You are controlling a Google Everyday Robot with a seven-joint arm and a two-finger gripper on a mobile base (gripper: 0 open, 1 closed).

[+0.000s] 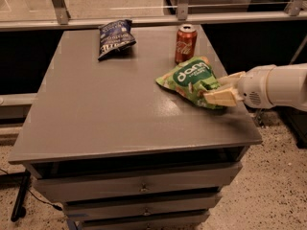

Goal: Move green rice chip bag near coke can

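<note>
The green rice chip bag (pixel 191 80) with white "dang" lettering lies tilted on the right side of the grey table (pixel 96 109), just in front of the coke can (pixel 185 43). The can stands upright near the table's far right edge. My gripper (pixel 221 89) reaches in from the right on a white arm, and its cream fingers (pixel 218 98) are shut on the bag's right end. The bag's near corner is hidden behind the fingers.
A dark blue snack bag (pixel 114 37) lies at the far left of the table top. A metal rail and glass panels (pixel 144 13) run behind the table. Drawers (pixel 139 188) sit below the top. The table's right edge is close to the gripper.
</note>
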